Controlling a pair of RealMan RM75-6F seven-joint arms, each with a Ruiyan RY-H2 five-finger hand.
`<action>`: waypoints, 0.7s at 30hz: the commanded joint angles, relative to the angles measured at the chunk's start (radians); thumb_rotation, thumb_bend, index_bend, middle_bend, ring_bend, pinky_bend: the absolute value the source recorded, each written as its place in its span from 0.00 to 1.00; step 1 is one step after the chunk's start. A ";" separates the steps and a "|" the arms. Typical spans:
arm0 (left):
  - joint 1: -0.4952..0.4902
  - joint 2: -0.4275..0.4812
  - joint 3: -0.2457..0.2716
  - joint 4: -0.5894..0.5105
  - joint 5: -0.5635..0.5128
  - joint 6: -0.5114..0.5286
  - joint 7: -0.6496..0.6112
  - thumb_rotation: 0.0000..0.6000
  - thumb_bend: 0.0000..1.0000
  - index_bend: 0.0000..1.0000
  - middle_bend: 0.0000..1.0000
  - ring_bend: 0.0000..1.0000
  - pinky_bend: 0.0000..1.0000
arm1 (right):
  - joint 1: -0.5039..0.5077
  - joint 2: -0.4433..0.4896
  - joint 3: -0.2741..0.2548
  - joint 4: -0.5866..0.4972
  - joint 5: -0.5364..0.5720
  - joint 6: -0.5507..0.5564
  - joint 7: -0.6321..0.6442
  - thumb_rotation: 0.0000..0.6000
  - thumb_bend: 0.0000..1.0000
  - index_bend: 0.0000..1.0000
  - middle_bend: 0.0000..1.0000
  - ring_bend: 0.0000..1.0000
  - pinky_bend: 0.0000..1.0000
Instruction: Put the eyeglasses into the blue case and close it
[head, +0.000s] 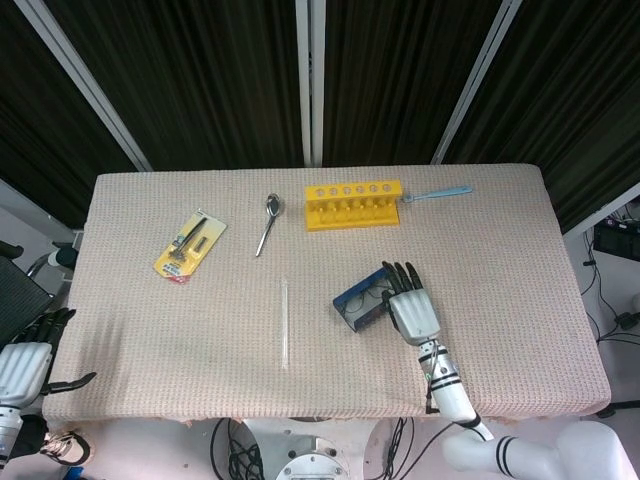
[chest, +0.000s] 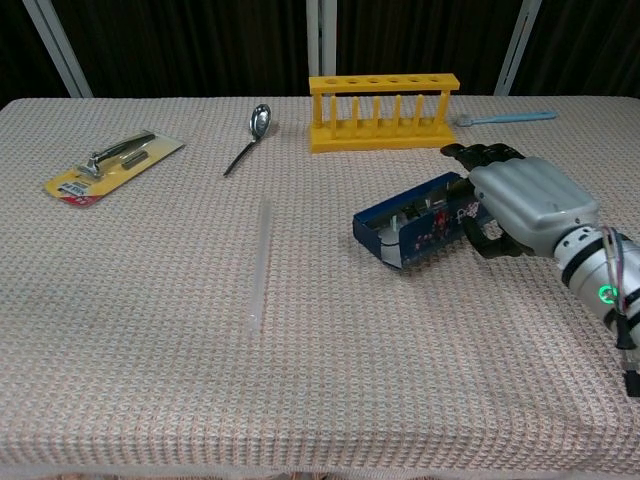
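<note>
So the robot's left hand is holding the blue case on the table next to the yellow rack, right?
Not quite: the right hand holds the blue case, as the chest view shows. The left hand hangs off the table's edge, holding nothing. The yellow rack stands just behind the case.
</note>
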 joint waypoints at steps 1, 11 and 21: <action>-0.003 -0.001 0.000 -0.006 0.004 0.000 0.007 0.62 0.09 0.02 0.06 0.08 0.21 | -0.097 0.102 -0.079 -0.091 -0.096 0.128 0.052 1.00 0.52 0.82 0.00 0.00 0.00; -0.014 0.001 0.001 -0.035 0.010 -0.006 0.039 0.62 0.09 0.03 0.06 0.08 0.21 | -0.097 0.102 -0.033 -0.062 -0.084 0.056 0.070 1.00 0.52 0.83 0.00 0.00 0.00; -0.011 0.010 0.001 -0.032 -0.006 -0.011 0.036 0.62 0.09 0.03 0.06 0.08 0.21 | -0.075 0.022 -0.003 0.041 -0.116 0.016 0.102 1.00 0.52 0.82 0.00 0.00 0.00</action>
